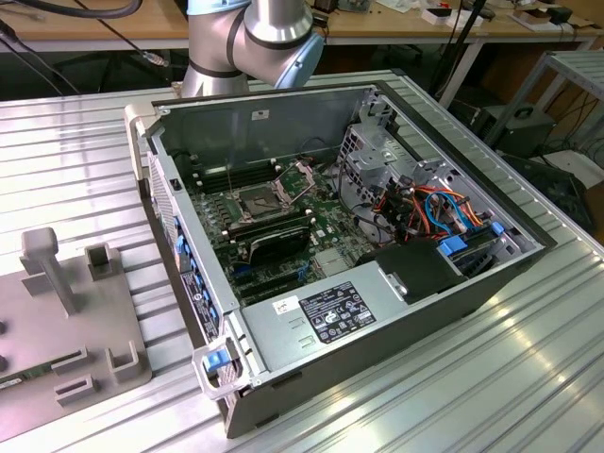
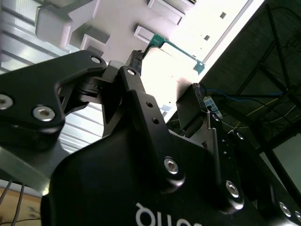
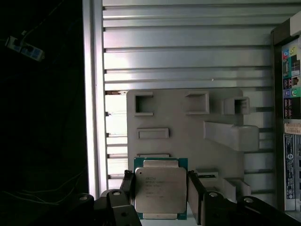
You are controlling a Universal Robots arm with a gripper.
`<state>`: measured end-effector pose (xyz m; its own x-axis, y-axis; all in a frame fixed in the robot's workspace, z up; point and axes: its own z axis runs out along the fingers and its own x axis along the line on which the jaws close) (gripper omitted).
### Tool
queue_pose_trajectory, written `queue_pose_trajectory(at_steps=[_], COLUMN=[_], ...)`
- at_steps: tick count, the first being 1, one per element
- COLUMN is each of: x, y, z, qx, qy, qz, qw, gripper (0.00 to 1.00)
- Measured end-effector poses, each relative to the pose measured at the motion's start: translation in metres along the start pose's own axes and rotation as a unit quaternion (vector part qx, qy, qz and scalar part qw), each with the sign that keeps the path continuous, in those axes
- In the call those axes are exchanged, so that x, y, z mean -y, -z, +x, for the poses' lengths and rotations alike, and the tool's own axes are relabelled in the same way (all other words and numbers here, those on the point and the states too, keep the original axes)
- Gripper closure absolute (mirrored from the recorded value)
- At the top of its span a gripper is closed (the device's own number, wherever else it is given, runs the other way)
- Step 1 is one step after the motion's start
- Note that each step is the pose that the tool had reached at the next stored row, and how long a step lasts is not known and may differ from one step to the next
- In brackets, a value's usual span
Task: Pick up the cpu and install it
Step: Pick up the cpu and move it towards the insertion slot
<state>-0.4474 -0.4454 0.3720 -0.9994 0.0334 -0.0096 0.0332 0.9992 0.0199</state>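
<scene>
Pick-up stage, I'd say: hand (image 3: 159, 174) part open, holding the cpu (image 3: 160, 193) above the grey plate (image 3: 188, 141); gripping it calls for a square, gentle hold.

The cpu (image 3: 160, 189) is a flat square chip with a dull silver top and green edging. It is held in the gripper above the grey plate (image 3: 188, 125).

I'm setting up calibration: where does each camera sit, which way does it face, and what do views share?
Exterior view: off the arm, looking down into the computer case; the arm shows behind it.
First wrist view: on the wrist, looking down past the gripper at the cpu and the fixture plate.
Second wrist view: behind the gripper's black body, facing that plate.
Shared: both wrist views show gripper, cpu, plate.
</scene>
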Motion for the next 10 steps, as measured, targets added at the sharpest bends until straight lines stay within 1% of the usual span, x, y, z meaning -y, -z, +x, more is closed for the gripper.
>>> queue_pose_trajectory(at_steps=[10], x=[-0.0001], y=[-0.0001], z=[-0.0026], qx=[0.0], qy=[0.0], qz=[0.0], qw=[1.0], gripper=[0.45])
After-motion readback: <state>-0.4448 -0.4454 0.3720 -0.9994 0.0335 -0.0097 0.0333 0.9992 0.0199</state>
